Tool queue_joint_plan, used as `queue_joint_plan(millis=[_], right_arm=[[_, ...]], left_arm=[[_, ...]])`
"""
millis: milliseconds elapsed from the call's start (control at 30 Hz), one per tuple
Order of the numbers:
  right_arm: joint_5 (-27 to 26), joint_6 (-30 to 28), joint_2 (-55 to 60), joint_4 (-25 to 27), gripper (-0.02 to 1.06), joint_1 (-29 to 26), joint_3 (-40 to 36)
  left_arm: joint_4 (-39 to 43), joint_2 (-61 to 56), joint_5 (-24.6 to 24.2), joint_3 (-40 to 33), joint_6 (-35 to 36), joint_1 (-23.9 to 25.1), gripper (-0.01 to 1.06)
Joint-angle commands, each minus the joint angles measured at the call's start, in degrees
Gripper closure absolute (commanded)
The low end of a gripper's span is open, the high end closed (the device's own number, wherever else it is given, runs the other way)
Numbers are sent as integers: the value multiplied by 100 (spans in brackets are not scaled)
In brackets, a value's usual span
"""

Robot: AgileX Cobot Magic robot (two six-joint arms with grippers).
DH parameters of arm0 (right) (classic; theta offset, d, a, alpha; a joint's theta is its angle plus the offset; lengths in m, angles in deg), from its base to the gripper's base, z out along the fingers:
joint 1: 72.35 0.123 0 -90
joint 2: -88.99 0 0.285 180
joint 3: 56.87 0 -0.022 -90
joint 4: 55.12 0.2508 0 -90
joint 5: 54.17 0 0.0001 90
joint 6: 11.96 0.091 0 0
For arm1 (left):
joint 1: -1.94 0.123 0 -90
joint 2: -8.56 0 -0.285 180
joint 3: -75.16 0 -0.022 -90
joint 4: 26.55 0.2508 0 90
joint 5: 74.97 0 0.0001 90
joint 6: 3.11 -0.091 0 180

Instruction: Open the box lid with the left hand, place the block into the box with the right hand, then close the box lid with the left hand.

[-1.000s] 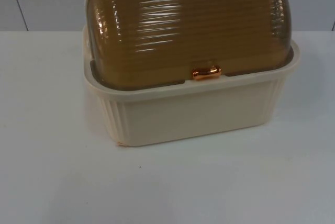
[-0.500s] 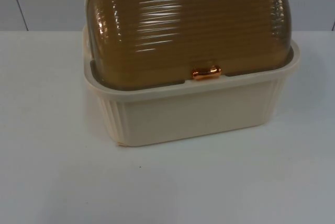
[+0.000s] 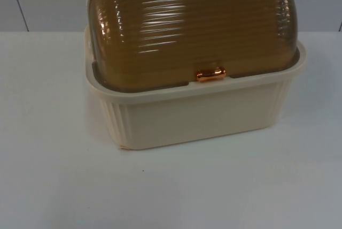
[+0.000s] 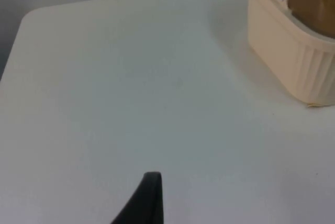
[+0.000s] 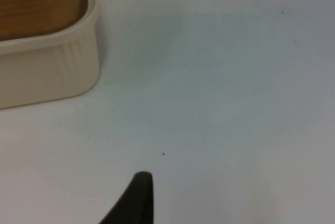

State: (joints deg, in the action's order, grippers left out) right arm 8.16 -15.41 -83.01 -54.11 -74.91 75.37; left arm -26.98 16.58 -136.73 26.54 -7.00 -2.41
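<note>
Off to one side of the left gripper (image 4: 152, 203) stands the cream ribbed plastic box (image 3: 197, 114), its amber ribbed roll-top lid (image 3: 192, 25) down and its small copper handle (image 3: 210, 74) at the lid's front edge. The box rests on the white table top (image 3: 64, 175), well apart from that gripper; the right gripper (image 5: 137, 200) hangs over bare table on the box's other side, likewise well apart. One black fingertip of each is in view, so I cannot tell whether either gripper is open or closed.

Judging by the closed lid, the first step, opening it, is not yet done. Next, the left gripper would need to travel toward the box, reach the copper handle at the front rim and push the lid up and back along its curve. No block can be made out.

The box's long axis runs across the table, slightly skewed, with the handle side facing the near table edge.
</note>
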Motion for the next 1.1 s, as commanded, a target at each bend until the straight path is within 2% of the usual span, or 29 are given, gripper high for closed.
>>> queue_joint_plan(millis=[0,133,833,1067], right_arm=[[-61,7,-21,44,0,0,11],[-61,7,-21,44,0,0,11],[-61,7,-21,69,0,0,11],[-61,7,-21,79,0,0,11]], left_arm=[[-98,-24,17,-25,84,-31,0],[101,-24,17,-25,77,-31,0],[86,-24,17,-25,78,-31,0],[99,-24,17,-25,78,254,0]])
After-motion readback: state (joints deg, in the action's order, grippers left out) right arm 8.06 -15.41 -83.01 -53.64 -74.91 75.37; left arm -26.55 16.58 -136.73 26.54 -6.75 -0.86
